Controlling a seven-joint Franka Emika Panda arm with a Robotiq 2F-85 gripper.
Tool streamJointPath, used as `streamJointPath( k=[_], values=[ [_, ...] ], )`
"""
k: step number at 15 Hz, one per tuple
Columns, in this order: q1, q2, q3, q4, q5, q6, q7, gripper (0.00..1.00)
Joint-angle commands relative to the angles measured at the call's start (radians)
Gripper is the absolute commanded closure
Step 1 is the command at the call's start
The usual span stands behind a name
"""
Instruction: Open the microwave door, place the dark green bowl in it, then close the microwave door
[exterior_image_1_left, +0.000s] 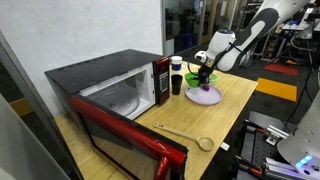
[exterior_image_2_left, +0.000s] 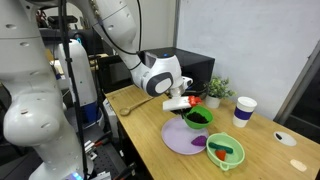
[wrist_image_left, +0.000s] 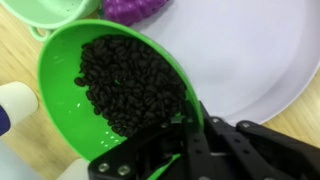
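exterior: red-framed glass microwave door (exterior_image_1_left: 125, 140) is seen swung open on the boxy black microwave (exterior_image_1_left: 100, 70) | exterior: small round dark green bowl (exterior_image_2_left: 197, 117) is found at the flat lavender plate (exterior_image_2_left: 178, 140) edge, claw (exterior_image_2_left: 186, 104) at its rim | wrist: the rim appears pinched by the nearly closed claw; the bowl is best carried level so its dark contents are not spilled.

One each: dark green bowl (exterior_image_2_left: 200, 119), lime bowl (exterior_image_2_left: 227, 152), plate (exterior_image_2_left: 180, 138), wooden spoon (exterior_image_1_left: 185, 134), microwave (exterior_image_1_left: 100, 75); two cups.

The bowl (exterior_image_1_left: 208, 77) is over the plate (exterior_image_1_left: 204, 98), with a cup (exterior_image_1_left: 176, 80) between plate and microwave (exterior_image_1_left: 105, 70).
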Motion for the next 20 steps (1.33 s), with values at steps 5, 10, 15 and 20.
streamJointPath(
  k=[5, 10, 15, 20],
  values=[
    [0.040, -0.261, 0.005, -0.050, 0.192, -0.328, -0.245, 0.99],
    [0.079, -0.406, -0.018, -0.050, 0.182, -0.552, -0.309, 0.99],
    [0.141, -0.540, -0.029, -0.085, 0.205, -0.681, -0.382, 0.99],
    [0.229, -0.657, -0.033, -0.162, 0.278, -0.709, -0.434, 0.99]
  ],
)
